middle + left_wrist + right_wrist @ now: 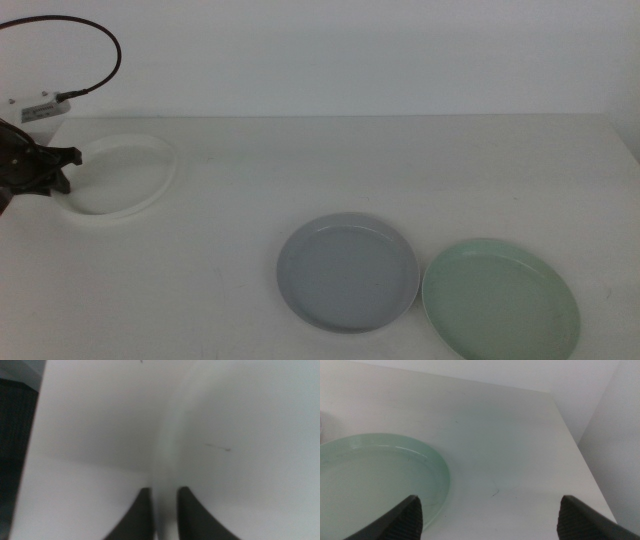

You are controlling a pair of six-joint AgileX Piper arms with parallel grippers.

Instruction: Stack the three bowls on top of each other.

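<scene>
The white bowl (pixel 120 176) lies at the far left of the table. My left gripper (pixel 66 170) reaches in from the left and is at its left rim. In the left wrist view the two jaws stand close together with the white rim (pixel 167 455) between them, so my left gripper (pixel 164 492) is shut on the rim. The blue-grey bowl (pixel 347 270) lies flat at front centre. The pale mint green bowl (pixel 500 298) lies just right of it, rims almost touching. My right gripper (pixel 490 515) is open and empty, beside the mint bowl (pixel 370 475), and out of the middle view.
The small white box (pixel 35 108) with a black cable (pixel 100 70) is the camera on my left arm. The table's right edge (pixel 625 140) runs close to the mint bowl, and it also shows in the right wrist view (pixel 580 455).
</scene>
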